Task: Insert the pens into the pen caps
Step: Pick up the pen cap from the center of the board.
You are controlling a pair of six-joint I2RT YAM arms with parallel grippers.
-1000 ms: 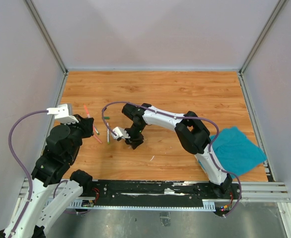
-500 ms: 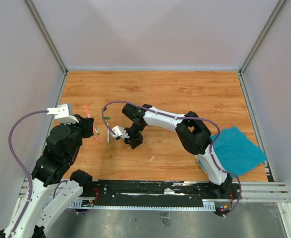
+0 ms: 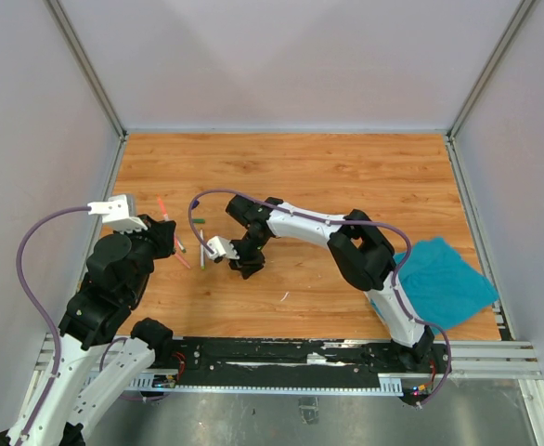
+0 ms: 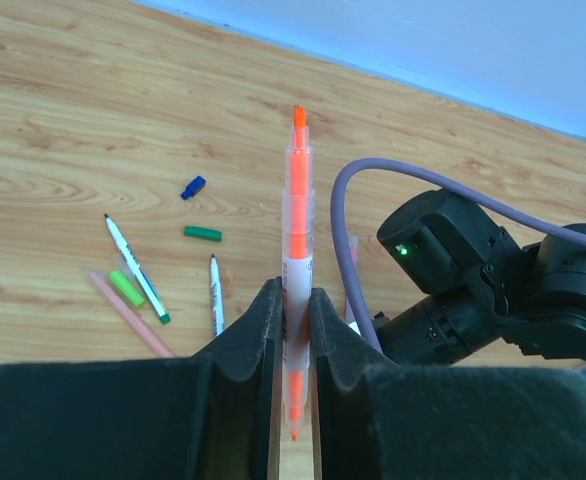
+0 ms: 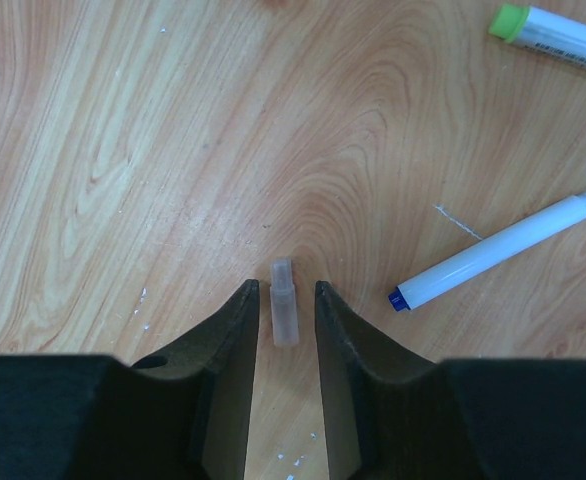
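Observation:
My left gripper [image 4: 293, 300] is shut on an orange pen [image 4: 296, 230] and holds it upright above the table; the pen's tip also shows in the top view [image 3: 163, 205]. My right gripper [image 5: 284, 292] is open and low over the wood, with a small clear pen cap [image 5: 284, 315] lying between its fingertips, touching neither. In the left wrist view, a dark blue cap [image 4: 193, 187], a green cap [image 4: 202, 233], a green-ended pen [image 4: 138, 270], a dark-tipped pen [image 4: 216, 295] and a pink pen [image 4: 128, 315] lie on the table.
A white pen with a blue end [image 5: 503, 255] and a green-ended pen [image 5: 553, 25] lie to the left of my right gripper. A teal cloth [image 3: 444, 279] lies at the table's right edge. The right arm [image 3: 300, 223] stretches across the middle.
My right gripper has shifted slightly to the left over the table. The left arm holds still with the orange pen.

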